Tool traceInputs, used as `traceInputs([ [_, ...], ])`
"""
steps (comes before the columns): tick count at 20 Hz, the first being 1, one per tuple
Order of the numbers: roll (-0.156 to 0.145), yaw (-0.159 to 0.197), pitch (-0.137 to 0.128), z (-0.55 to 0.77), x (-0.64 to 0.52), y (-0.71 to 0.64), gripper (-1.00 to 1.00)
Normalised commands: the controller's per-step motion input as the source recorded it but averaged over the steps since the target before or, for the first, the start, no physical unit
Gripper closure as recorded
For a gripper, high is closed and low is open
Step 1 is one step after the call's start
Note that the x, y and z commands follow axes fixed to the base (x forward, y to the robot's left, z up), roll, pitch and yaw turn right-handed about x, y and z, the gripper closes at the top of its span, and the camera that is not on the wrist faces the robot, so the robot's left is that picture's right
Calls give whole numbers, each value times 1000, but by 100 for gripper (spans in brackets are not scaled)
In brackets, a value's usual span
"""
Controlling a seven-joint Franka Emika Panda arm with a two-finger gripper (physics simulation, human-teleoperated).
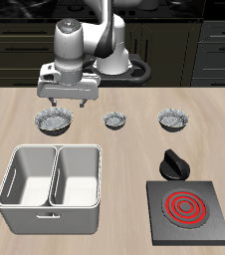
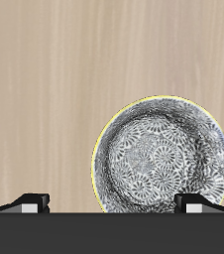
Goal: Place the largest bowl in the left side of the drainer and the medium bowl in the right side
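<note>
Large bowl [image 1: 54, 123] sits on the bench [image 1: 124, 159] just under the end effector [image 1: 67, 104], a bit off to one side of its centre line. Wrist view shows the same: large bowl [image 2: 163, 154] below the fingertips [image 2: 30, 201], shifted toward one finger rather than centred.

Handling, as a guess: looks like glazed ceramic with a grey floral pattern, so stiff, likely fragile, probably slick on the curved wall. Best hold is the rim, one finger inside and one outside, since the body is too wide to span. Pinch should be firm or it may swing or slip.

End effector: fingers spread wide, nothing between them, touching nothing. It hangs a short way above the bowl, apart from it.

Other task items: drainer [image 1: 51, 176] is just past the bowl toward the bench front, close below the end effector, both halves with no bowl in them. Medium bowl [image 1: 172, 121] is well off to the side along the same row, with the tiny bowl [image 1: 115, 121] between it and the large one. Stove plate [image 1: 187, 208] is far from the end effector, near the bench front, with a black knob [image 1: 174, 165] beside it.

Neither bowl is placed yet; the first pick is not yet made.
</note>
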Motion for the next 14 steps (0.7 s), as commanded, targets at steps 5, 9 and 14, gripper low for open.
traceInputs([
  [5,-10,-26,4,-237,-53,-28,-100],
  [9,21,9,48,-400,76,95,-100],
  [14,8,11,37,-294,105,70,-100],
])
